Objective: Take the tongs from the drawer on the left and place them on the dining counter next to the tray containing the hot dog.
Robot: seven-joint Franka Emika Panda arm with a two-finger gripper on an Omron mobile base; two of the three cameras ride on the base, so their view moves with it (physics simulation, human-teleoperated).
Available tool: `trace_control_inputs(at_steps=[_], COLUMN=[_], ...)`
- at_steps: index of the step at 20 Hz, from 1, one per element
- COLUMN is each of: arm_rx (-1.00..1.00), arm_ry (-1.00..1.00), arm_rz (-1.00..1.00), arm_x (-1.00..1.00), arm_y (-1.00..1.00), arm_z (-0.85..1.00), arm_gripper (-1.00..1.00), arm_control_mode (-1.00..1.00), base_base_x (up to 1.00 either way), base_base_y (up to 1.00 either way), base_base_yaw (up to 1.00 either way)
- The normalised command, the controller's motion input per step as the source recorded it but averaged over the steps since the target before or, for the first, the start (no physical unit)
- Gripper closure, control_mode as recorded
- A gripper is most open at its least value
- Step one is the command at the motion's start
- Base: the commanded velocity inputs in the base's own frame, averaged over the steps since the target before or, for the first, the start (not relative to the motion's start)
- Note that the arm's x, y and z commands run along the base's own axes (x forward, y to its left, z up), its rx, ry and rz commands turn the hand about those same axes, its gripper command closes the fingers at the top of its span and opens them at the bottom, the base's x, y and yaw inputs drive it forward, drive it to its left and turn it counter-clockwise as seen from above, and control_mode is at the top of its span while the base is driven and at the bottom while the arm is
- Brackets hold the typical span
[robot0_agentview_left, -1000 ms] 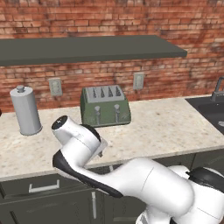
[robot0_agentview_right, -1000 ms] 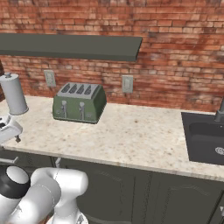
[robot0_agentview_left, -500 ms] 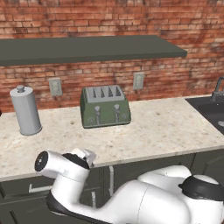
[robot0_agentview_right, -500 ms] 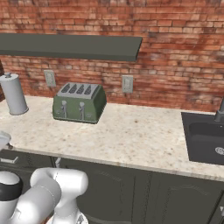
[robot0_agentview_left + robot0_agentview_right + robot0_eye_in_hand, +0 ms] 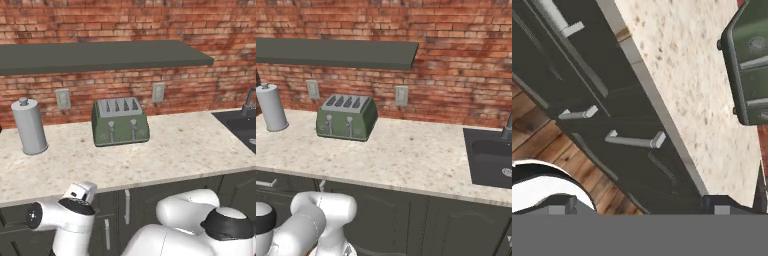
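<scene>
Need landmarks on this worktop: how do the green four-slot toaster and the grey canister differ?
The green four-slot toaster is squat, boxy and wide; the grey cylindrical canister is tall, round and narrow. The toaster has two front levers and four top slots; the canister has a small knob. Both stand upright on the speckled worktop at the brick wall.

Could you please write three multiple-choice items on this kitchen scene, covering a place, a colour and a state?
1. Where does the toaster stand?
A. on the worktop, below the shelf
B. in the sink
C. on the shelf

2. What colour is the toaster?
A. red
B. dark green
C. white

3. How do the cabinet doors under the worktop stand?
A. wide open
B. removed
C. shut

Answers:
1. A, it sits on the speckled stone by the brick wall.
2. B, its body is dark green with silver levers.
3. C, the dark fronts lie flush beneath the edge.
</scene>
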Motion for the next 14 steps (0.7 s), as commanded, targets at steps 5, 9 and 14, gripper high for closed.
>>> trace_control_inputs(at_steps=[5, 9, 14], arm_rx=[-0.14, -0.13, -0.11], arm_ry=[-0.18, -0.16, -0.18], arm_rz=[0.15, 0.17, 0.15], arm_x=[-0.04, 0.0, 0.0], arm_y=[0.25, 0.15, 0.14], arm_z=[-0.29, -0.26, -0.24], arm_gripper=[-1.0, -1.0, -1.0], arm_control_mode=[-1.0, -1.0, -1.0], base_base_x=[0.0, 0.0, 0.0], base_base_y=[0.0, 0.0, 0.0], base_base_yaw=[0.0, 0.0, 0.0])
